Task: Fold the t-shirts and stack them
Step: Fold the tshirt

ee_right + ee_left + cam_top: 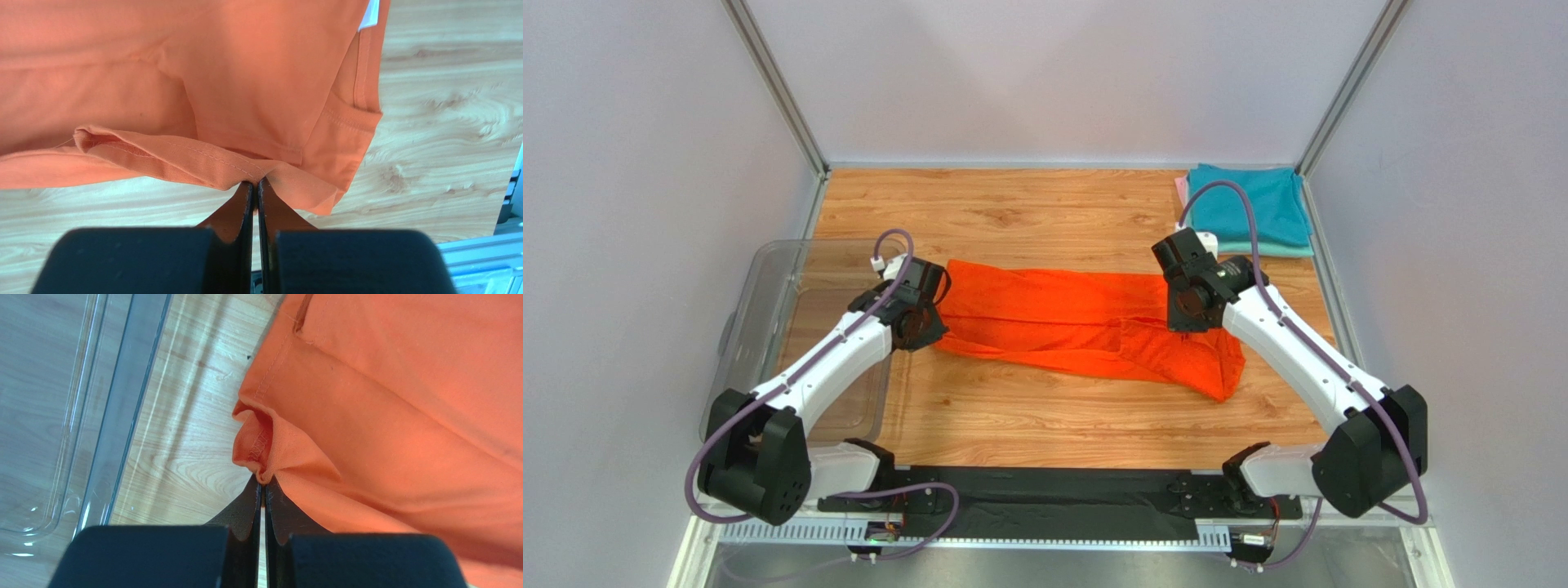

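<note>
Nearest the arm bases, the left gripper (263,485) is pinched closed on a hemmed fold at the left end of the orange t-shirt (1063,321), just beside the clear plastic tub (775,288). The right gripper (255,184) is clamped on a stitched edge near the shirt's right end. The shirt stretches across the middle of the wooden table (1014,208), and a folded teal t-shirt (1257,202) sits in the far right corner.
</note>
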You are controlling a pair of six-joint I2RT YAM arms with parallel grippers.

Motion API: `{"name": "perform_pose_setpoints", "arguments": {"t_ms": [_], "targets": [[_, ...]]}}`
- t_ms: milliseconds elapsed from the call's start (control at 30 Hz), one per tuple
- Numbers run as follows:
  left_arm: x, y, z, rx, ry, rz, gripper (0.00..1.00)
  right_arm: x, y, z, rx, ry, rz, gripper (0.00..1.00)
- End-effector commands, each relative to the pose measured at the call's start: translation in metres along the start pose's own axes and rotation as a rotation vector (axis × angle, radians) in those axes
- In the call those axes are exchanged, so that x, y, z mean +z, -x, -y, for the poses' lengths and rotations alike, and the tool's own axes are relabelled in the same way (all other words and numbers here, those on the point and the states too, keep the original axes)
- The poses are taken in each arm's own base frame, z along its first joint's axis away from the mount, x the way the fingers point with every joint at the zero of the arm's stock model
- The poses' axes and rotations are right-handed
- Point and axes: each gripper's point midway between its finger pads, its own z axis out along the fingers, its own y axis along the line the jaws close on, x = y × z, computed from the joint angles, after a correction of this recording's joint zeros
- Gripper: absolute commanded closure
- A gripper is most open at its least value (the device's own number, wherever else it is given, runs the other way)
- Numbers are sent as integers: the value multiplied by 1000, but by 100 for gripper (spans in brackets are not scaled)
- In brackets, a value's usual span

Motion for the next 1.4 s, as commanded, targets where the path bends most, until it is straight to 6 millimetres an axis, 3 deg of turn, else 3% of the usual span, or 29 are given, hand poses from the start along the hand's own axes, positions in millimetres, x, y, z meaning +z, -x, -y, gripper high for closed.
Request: {"name": "perform_pose_setpoints", "arguments": {"t_ms": [0,333,467,633,833,867,900,967,1000,1067,1100,1167,1233,1267,1367], "targets": [[-1,23,13,14,-26,38,100,-3,35,2,-16,10,82,100],[19,32,20,22,7,-6,100,15,64,15,-37,-12,80,100],[28,36,24,25,24,-23,100,25,77,11,-78,34,90,100],[37,39,25,28,51,-36,100,48,91,3,-219,75,97,100],[44,42,24,30,69,-39,100,85,133,1,-335,32,141,100],[44,43,24,32,71,-42,96,89,135,2,-336,20,129,100],[46,43,22,29,82,-48,83,94,137,2,-331,7,120,100],[47,44,20,24,97,-53,65,103,139,4,-326,-25,93,100],[48,43,18,20,104,-57,43,106,139,3,-316,-29,85,98],[43,47,16,11,112,-48,31,109,142,3,-297,-39,78,83],[41,50,17,16,110,-43,23,108,143,1,-287,-36,79,58],[32,57,24,18,74,-29,21,100,144,1,-256,-31,81,38],[22,61,33,25,17,-28,18,93,141,0,-221,-18,82,8],[19,62,36,28,-3,-28,14,90,140,0,-197,-14,86,0],[7,62,50,41,-77,-32,9,72,129,5,-124,-4,100,0]]}}
